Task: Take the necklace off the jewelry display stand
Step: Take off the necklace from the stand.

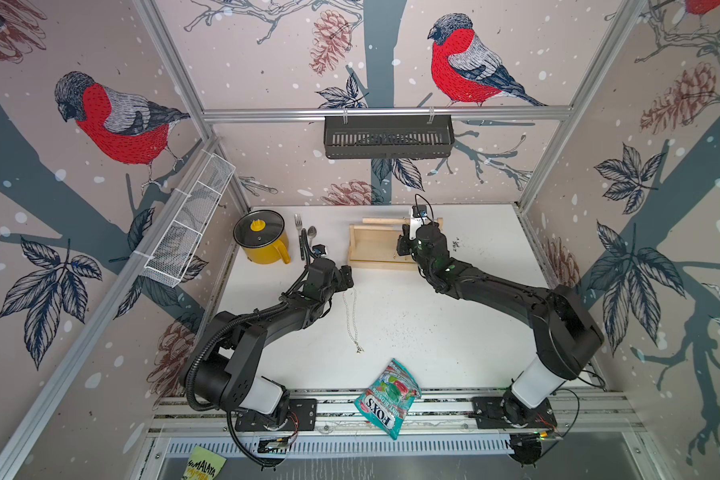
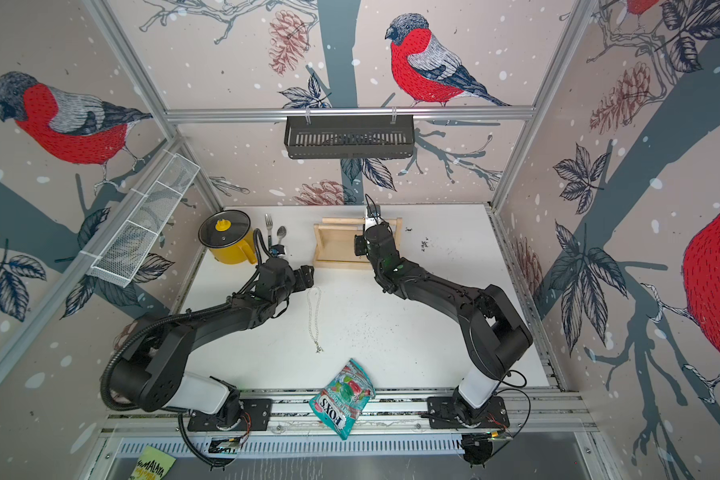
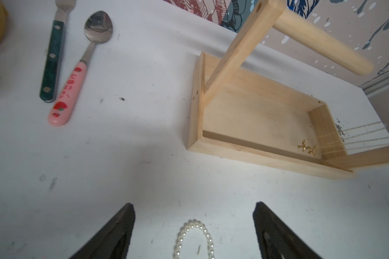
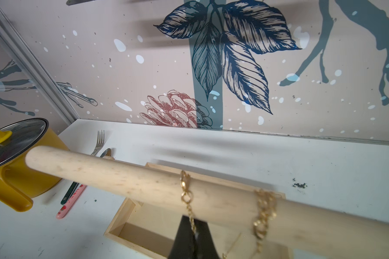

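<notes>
- Your left arm is stretching forward from its base and bending inward at the elbow, with the left pincer [image 1: 346, 276] pointing down at the worktop [image 1: 433, 332].
- The left pincer [image 3: 193, 204] is standing wide open and holding nothing; its black fingers [image 3: 121, 224] are hanging either side of the top loop of the pearl necklace [image 3: 193, 222].
- The pearl necklace [image 1: 352, 320] is lying off the stand, stretched out flat on the worktop between the two arms.
- Your right arm is reaching forward and inward over the jewelry display stand [image 1: 371, 245], which is sitting at the back of the worktop.
- The right pincer [image 4: 194, 226] is pinching a gold chain [image 4: 185, 195] just beneath the dowel [image 4: 112, 177]; that chain is looping over the dowel.
- A second gold chain [image 4: 264, 210] is hanging over the dowel just beside the first, untouched.
- A yellow-green packet [image 1: 206, 465] at the near edge, left of centre, is showing "HIMALAYA".
- The spoon [image 3: 81, 67] is carrying strawberry prints and small red writing on its pink handle; you cannot make that writing out.
- The teal candy bag [image 1: 387, 397] between the arm bases is reading "FOXS".
</notes>
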